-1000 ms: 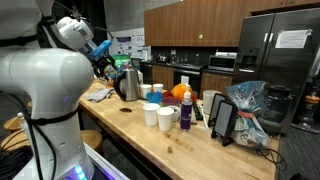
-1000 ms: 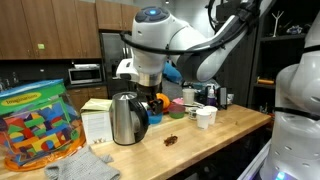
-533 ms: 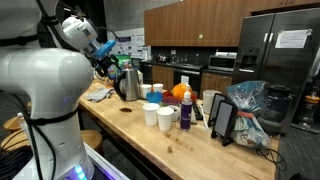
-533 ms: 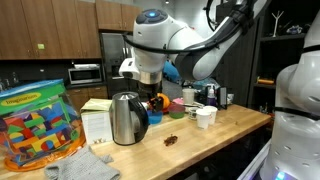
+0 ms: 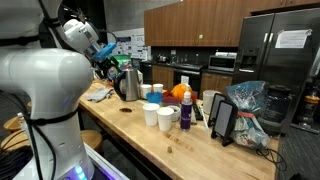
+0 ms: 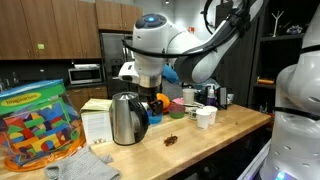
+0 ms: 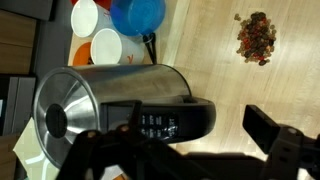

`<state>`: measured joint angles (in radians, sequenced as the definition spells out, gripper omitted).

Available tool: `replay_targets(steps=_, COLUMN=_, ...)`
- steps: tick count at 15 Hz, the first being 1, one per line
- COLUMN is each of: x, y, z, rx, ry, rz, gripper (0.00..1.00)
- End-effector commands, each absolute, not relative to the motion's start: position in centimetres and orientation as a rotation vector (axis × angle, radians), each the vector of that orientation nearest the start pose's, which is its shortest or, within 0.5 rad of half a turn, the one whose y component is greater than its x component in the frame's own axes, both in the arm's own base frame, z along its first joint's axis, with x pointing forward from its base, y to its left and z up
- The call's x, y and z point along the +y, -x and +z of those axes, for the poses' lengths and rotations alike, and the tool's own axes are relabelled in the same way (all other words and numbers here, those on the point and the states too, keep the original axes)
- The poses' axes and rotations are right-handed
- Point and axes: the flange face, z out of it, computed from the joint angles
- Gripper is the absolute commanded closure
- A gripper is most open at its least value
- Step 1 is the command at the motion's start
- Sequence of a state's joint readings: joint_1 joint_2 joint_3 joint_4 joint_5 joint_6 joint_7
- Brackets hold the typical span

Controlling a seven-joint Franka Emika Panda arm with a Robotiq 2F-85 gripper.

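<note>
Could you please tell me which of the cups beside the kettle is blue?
The blue cup at the wrist view's top edge, beyond the kettle; the two cups left of it are white.

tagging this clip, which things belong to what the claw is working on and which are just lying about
Part of the work:
- claw, open, over the kettle
- steel kettle with black handle

Lying about:
- white cups
- small brown pile of scraps
- tub of toy blocks
- grey cloth
</note>
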<state>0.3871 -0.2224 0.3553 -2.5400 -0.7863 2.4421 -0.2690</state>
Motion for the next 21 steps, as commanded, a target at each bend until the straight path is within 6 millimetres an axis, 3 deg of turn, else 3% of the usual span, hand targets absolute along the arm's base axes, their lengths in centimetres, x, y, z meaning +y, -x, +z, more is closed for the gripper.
replay_targets(steps=1, x=30.34, y=-33.87, z=35.45, rx=1.849, ry=-1.785, rz=0.299, gripper=0.0)
replay_targets(steps=21, x=30.36, y=-34.01, z=34.67, rx=1.86, ry=-1.8, rz=0.289, gripper=0.0)
